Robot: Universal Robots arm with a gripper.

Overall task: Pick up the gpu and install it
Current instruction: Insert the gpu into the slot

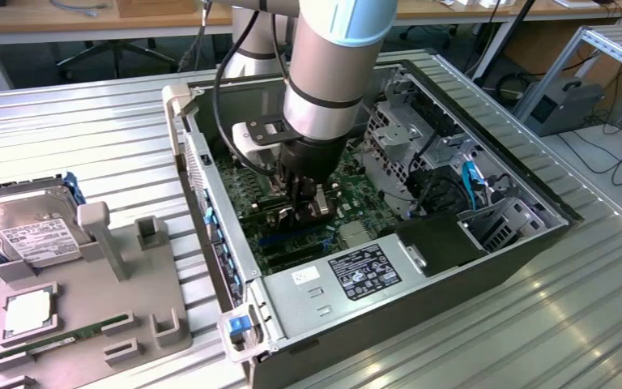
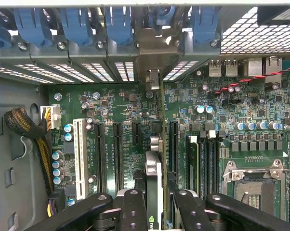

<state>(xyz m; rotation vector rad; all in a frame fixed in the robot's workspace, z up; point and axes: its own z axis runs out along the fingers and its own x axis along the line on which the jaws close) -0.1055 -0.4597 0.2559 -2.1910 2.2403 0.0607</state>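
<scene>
The gpu point(image 2: 153, 169), pinched edge-on in the gripper point(image 2: 158, 202), is held over the motherboard point(image 2: 121, 103) slots; it should be kept parallel to its slot and pressed down squarely.

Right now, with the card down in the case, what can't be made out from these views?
Whether the gpu is seated on the motherboard: the wrist view sees it edge-on; in the exterior view the arm and tool cover it.
CPU socket, wrist view: partly behind the tool's black linkage.
Power supply label, exterior view: print too small to read.
</scene>
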